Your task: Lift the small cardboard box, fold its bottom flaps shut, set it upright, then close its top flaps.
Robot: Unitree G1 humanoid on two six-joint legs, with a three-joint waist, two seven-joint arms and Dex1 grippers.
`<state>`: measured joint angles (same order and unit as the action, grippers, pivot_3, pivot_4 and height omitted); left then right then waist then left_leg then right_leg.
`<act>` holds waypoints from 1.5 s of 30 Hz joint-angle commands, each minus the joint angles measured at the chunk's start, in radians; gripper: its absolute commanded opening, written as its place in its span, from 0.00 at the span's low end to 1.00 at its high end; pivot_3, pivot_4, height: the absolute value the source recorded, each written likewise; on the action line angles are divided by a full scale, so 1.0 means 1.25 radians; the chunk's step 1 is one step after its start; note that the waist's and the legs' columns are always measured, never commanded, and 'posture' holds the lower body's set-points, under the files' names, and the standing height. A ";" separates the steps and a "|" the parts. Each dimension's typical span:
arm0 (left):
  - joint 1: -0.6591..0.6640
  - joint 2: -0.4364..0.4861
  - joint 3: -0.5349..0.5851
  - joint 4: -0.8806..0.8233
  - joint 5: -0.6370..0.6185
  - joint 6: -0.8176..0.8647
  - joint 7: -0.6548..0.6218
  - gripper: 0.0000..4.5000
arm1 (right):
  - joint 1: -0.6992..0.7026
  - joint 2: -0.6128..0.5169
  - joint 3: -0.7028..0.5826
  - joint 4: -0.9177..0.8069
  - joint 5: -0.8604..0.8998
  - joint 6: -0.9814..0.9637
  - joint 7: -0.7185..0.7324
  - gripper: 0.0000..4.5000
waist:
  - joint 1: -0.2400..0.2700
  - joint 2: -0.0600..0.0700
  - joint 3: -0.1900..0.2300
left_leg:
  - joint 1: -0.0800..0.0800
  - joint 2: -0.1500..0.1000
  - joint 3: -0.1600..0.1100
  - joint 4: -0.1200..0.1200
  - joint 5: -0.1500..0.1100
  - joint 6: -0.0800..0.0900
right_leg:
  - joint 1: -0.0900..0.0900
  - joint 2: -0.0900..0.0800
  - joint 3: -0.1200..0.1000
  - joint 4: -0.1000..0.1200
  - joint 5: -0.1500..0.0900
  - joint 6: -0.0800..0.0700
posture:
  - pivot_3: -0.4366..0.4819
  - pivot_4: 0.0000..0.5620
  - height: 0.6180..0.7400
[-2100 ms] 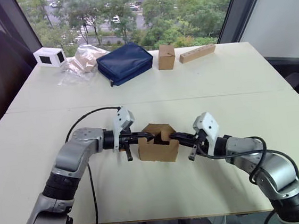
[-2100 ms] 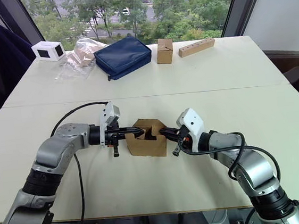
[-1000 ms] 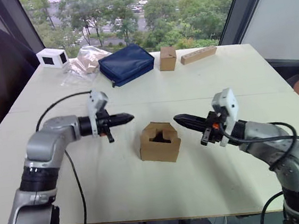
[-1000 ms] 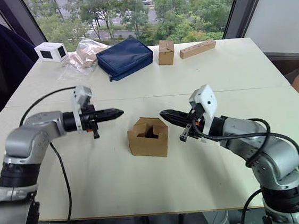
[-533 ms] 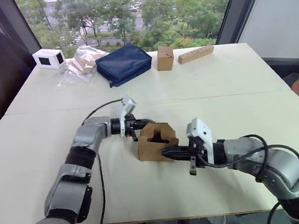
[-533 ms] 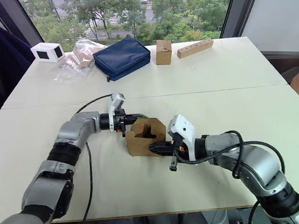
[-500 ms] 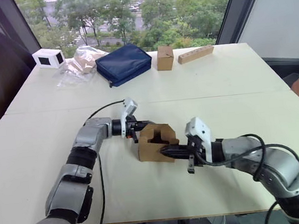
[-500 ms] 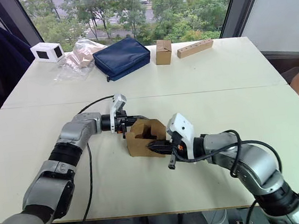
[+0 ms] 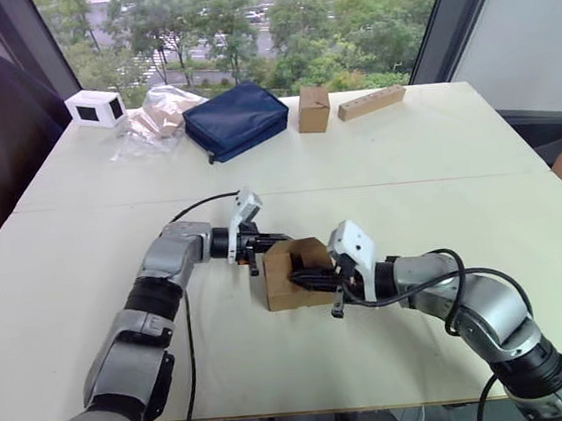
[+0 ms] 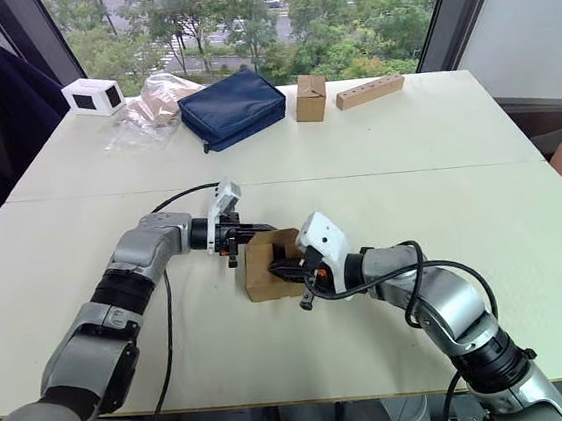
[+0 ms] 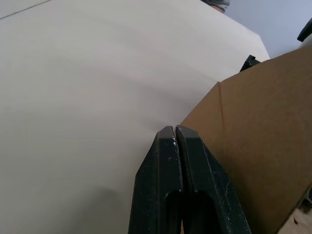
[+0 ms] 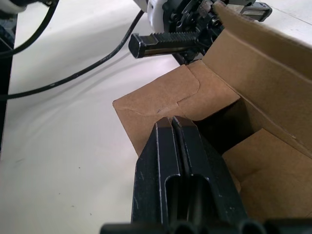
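- The table (image 9: 426,155) carries everything.
- The small cardboard box (image 9: 290,278) rests near its front middle, not lifted, small side flaps folded inward; the larger top flap is still to close.
- Left end effector (image 9: 276,239), fingers pressed together, touches the box's left side.
- Right end effector (image 9: 304,281), fingers together, reaches into the box's opening.

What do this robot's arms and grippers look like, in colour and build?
Both arms are silver-grey metal segments with black joints and loose black cables. Each wrist carries a white camera housing. The left gripper and right gripper each have two black fingers; the left gripper's fingers show ridged inner pads.
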<state>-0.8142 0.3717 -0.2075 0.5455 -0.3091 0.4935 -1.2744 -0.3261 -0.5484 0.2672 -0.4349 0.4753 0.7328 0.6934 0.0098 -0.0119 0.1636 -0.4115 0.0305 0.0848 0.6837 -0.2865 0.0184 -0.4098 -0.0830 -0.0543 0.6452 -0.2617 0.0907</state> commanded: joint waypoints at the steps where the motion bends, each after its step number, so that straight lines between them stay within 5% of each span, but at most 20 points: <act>1: 0.010 0.017 0.031 -0.045 -0.014 0.012 0.000 0.00 | 0.001 0.003 0.003 0.009 -0.014 -0.003 0.004 0.00 | 0.000 0.000 0.000 | 0.000 0.000 0.000 0.000 0.000 0.000 | 0.000 0.000 0.000 0.000 0.000 0.000 | 0.48 0.27 1.00; 8: 0.030 0.057 0.088 -0.145 -0.057 0.069 0.017 0.00 | -0.011 0.024 -0.053 -0.007 0.013 0.011 -0.021 0.00 | 0.001 0.000 0.000 | 0.000 0.000 0.000 0.000 0.000 0.000 | 0.000 0.000 0.000 0.000 0.000 0.000 | 0.48 0.27 1.00; 15: 0.106 0.187 0.144 -0.429 -0.200 0.264 -0.021 0.00 | 0.002 0.014 -0.099 -0.067 0.045 0.052 -0.033 0.00 | -0.005 0.000 0.000 | 0.000 0.000 0.000 0.000 0.000 0.000 | 0.000 -0.001 0.000 0.000 0.000 0.000 | 0.48 0.27 1.00; 21: 0.196 0.246 0.109 -0.566 -0.237 0.290 -0.025 0.00 | 0.030 0.002 -0.114 -0.093 0.053 0.066 -0.034 0.00 | -0.002 0.000 0.000 | 0.000 0.000 0.000 0.000 0.000 0.000 | 0.000 -0.002 0.000 0.000 0.000 0.000 | 0.48 0.27 1.00; 34: 0.251 0.201 0.016 -0.504 -0.131 0.147 0.035 0.00 | 0.011 -0.015 -0.169 -0.146 0.090 0.103 -0.048 0.00 | 0.001 0.000 0.000 | 0.000 0.000 0.000 -0.001 0.000 0.000 | 0.000 -0.002 0.000 0.000 0.000 -0.001 | 0.48 0.27 1.00; 41: 0.244 0.200 0.027 -0.509 -0.138 0.149 0.042 0.00 | -0.113 -0.025 -0.281 -0.116 0.175 0.137 -0.054 0.00 | 0.001 0.001 0.000 | 0.000 -0.001 0.000 -0.001 0.000 0.000 | 0.000 -0.003 0.000 -0.001 0.000 -0.001 | 0.48 0.27 1.00; 45: 0.243 0.200 0.030 -0.510 -0.141 0.148 0.045 0.00 | -0.185 -0.014 -0.213 -0.026 0.114 0.098 -0.048 0.00 | -0.001 0.001 0.000 | 0.000 -0.001 0.000 -0.001 0.000 0.000 | 0.000 -0.003 0.000 0.000 0.000 -0.001 | 0.48 0.27 1.00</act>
<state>-0.5045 0.6174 -0.1815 -0.0813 -0.4819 0.6838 -1.2235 -0.5355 -0.5695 -0.0497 -0.5041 0.6666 0.8970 0.6302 0.0090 -0.0112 0.1639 -0.4112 0.0298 0.0850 0.6828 -0.2864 0.0182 -0.4098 -0.0862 -0.0545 0.6447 -0.2620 0.0901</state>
